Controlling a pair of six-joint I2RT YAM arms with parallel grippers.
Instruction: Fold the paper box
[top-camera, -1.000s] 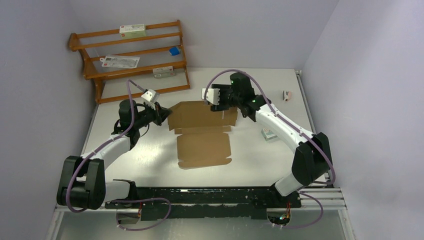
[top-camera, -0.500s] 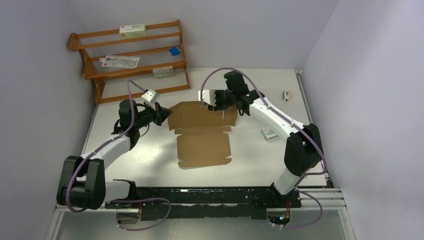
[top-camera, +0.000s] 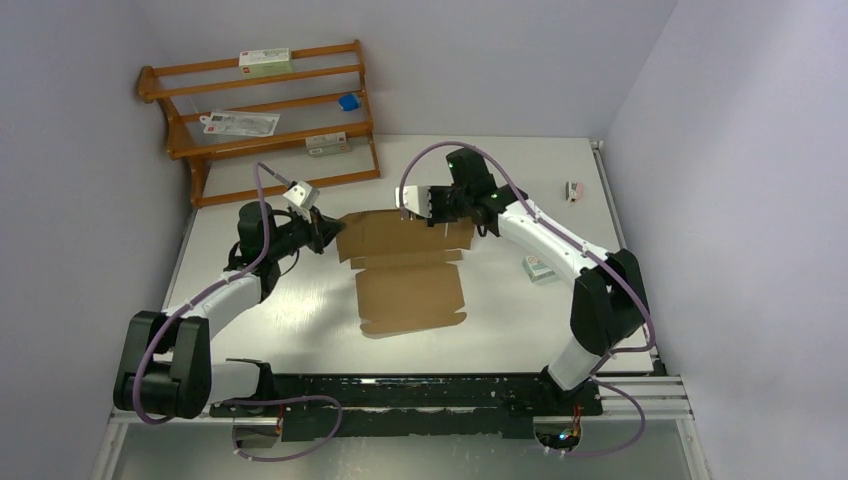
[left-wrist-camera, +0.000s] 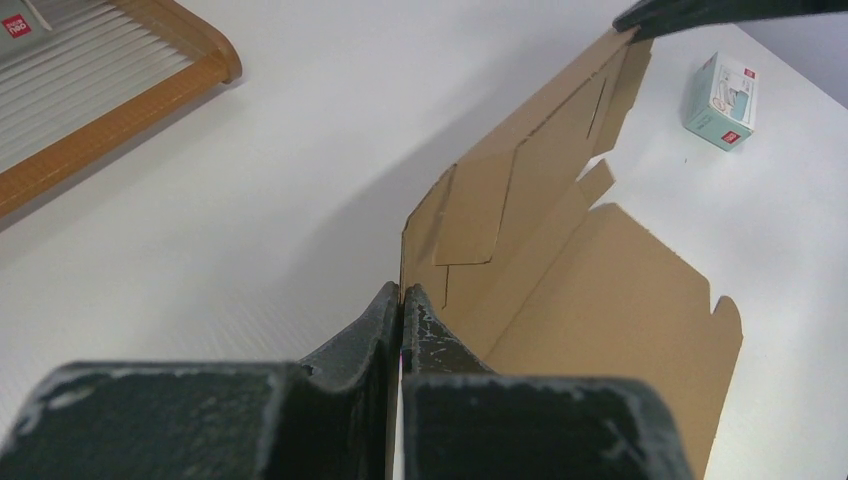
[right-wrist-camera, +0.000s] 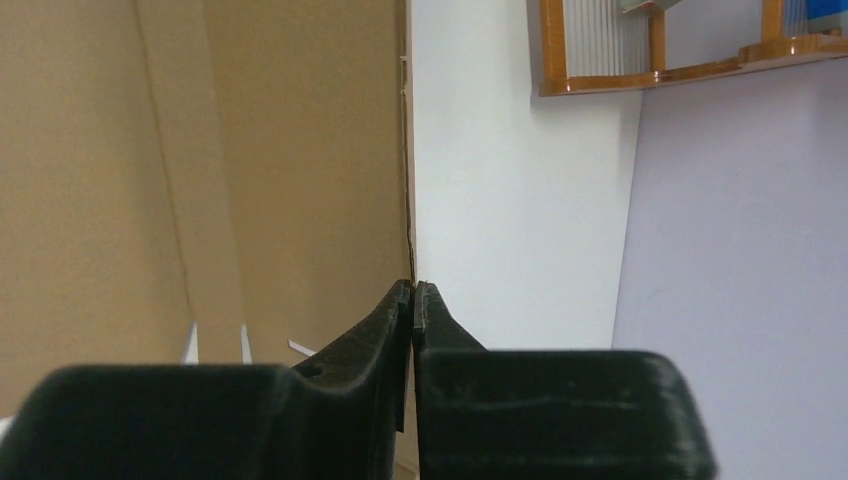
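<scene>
Paper box (top-camera: 408, 295), plain brown cardboard, sits mid-table as an opened-out die-cut sheet. Its near panel lies flat on the white table (top-camera: 290, 320); the far panel w/ its flaps is tilted up off the surface. The left gripper (left-wrist-camera: 402, 296) is at the raised panel's left end, jaws pressed together w/ the thin cardboard edge pinched btwn them. The right gripper (right-wrist-camera: 413, 290) is near the middle of the panel's far edge, jaws closed to a sliver, also nipping the cardboard edge. Both arms reach in from opposite sides, so part of the lifted panel spans btwn the two grips. A small white carton (top-camera: 540, 267) lies on the table to the right of the box, well apart from it. A wooden rack (top-camera: 265, 120) stands at the far left of the table, w/ a few cartons & a blue item on its shelves.
</scene>
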